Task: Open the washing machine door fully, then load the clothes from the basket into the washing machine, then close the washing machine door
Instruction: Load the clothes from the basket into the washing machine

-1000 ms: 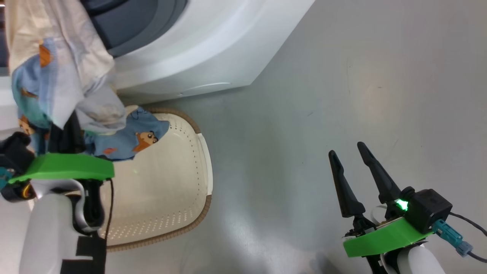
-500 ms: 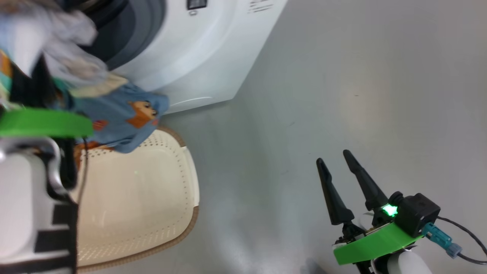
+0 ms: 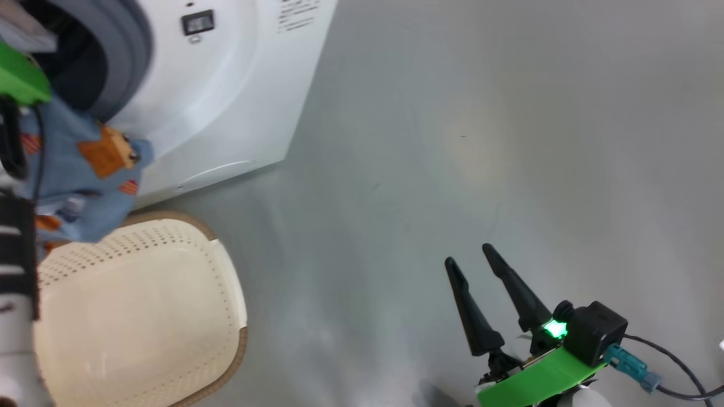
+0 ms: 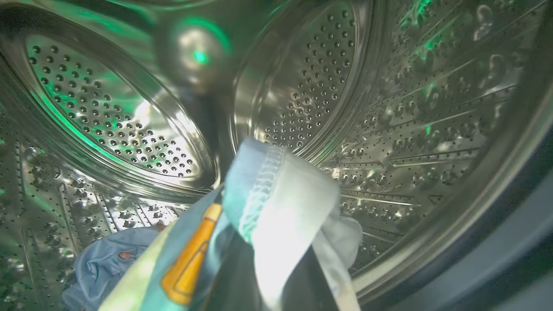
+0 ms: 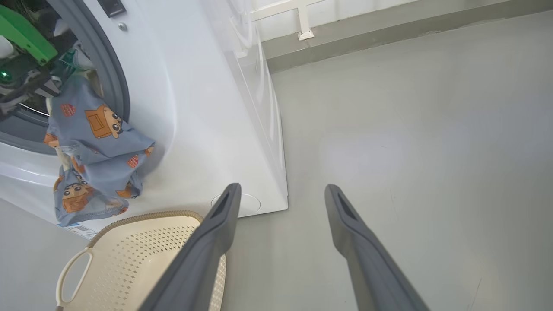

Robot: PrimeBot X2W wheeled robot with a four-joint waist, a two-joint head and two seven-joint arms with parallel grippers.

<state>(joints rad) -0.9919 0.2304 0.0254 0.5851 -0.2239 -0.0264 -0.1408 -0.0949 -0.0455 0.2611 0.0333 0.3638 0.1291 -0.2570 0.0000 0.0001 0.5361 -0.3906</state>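
Inside the mouth of the washing machine (image 3: 226, 102), the left claw (image 5: 56, 69) is staying clenched on the clothes (image 5: 97, 142). In the left wrist view the bear-printed blue fabric and a white piece are draping over it, with the steel drum (image 4: 108, 129) curving all around and ahead. A second ago this bundle was hanging over the basket (image 3: 240, 350); now the arm is carrying it up and forward into the opening. The head camera is swinging too, so the slide of machine and basket across the head view is the camera's doing. Most of the blue fabric is still trailing behind and below the claw, hanging out over the gasket (image 5: 114, 77) and down the white front, its lowest fold dangling just above the basket rim. Beneath the claw, a fold of blue cloth is already lying on the drum floor. The basket, below and behind the claw, is showing no cloth in its visible part, so loading seems to be nearing its end — though the trailing tail will likely need pushing deeper before release, or it may slip back out. The right claw (image 3: 469, 255) is hovering spread wide and holding nothing, well apart over the floor (image 3: 452, 141).
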